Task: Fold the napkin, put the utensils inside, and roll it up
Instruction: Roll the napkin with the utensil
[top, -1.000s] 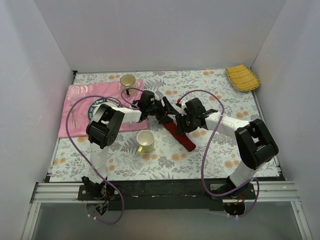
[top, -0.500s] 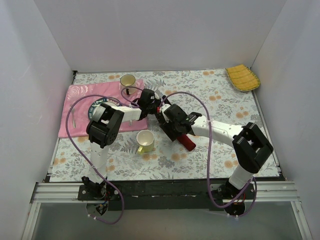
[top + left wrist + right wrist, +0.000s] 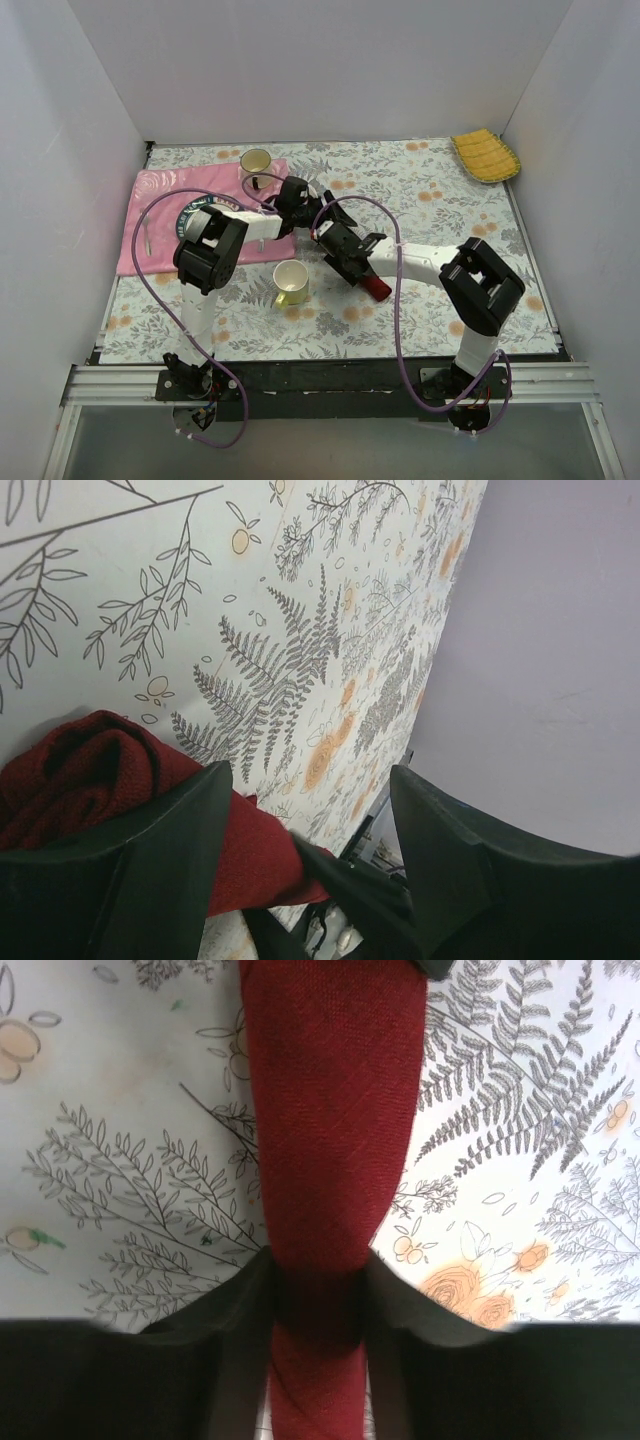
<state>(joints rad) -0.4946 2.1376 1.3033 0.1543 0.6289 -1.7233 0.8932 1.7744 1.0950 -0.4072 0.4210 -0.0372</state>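
napkin (image 3: 330, 1110): maroon, rolled into a narrow tube, lying slantwise on the flowered worktop (image 3: 450, 210) near its middle, just right of a yellow cup (image 3: 290, 283).
right claw (image 3: 318, 1265): fingers pressed against both sides of the roll, pinching it.
left claw (image 3: 308, 780): spread wide, one finger at the roll's bunched end, the other over the worktop.

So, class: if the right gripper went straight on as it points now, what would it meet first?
The napkin: the rolled red cloth lies between the right gripper's jaws and runs straight ahead along its line.
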